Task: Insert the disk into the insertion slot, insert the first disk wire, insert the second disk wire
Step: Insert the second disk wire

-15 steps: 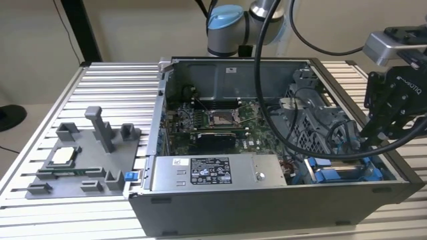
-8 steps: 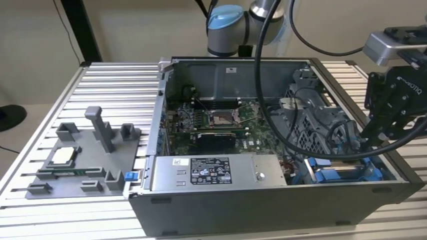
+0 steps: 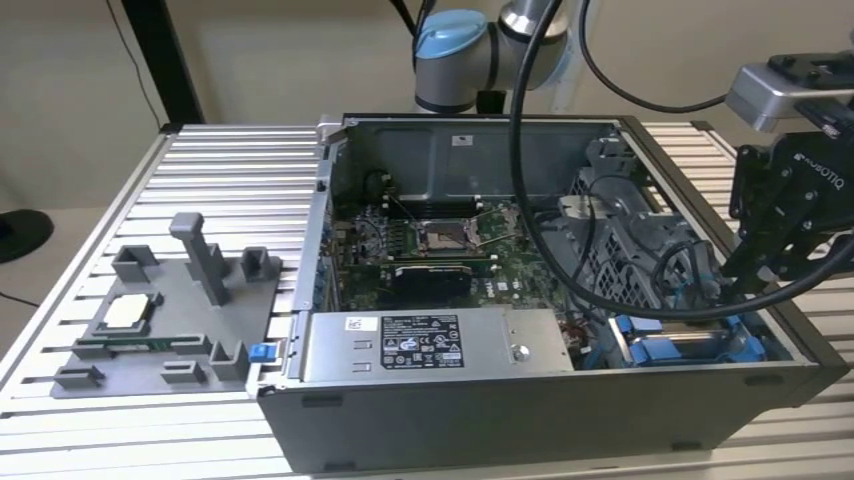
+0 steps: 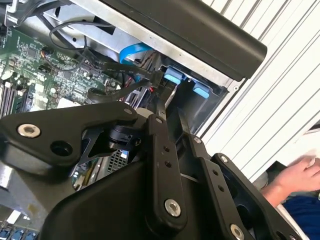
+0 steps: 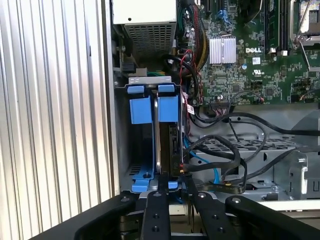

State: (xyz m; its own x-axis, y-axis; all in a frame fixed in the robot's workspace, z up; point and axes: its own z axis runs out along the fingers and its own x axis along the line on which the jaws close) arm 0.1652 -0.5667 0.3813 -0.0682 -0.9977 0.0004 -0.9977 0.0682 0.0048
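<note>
the disk [image 5: 158,140] sits seated in the slot [image 5: 145,80]. the gripper [image 5: 174,179] clenches a wire plug [image 4: 156,78] beside it, likely for plugging in.

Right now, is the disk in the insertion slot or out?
In. The disk stands on edge inside the insertion slot, its blue carrier frame within the grey cage walls.

Robotics lab or test workshop, not a home. Ribbed aluminium bench [image 3: 227,160] carries an open desktop computer case [image 3: 534,420] with its motherboard [image 3: 441,240] exposed. Grey moulded parts fixture [image 3: 174,330] sits near the bench edge on the exterior view's left. Robot arm base [image 3: 451,60] is at the far edge, with thick black cables [image 3: 534,150] hanging over the case. Plain beige wall [image 3: 267,60] behind. A person's hand [image 4: 295,175] is beside the bench in the second wrist view.
</note>
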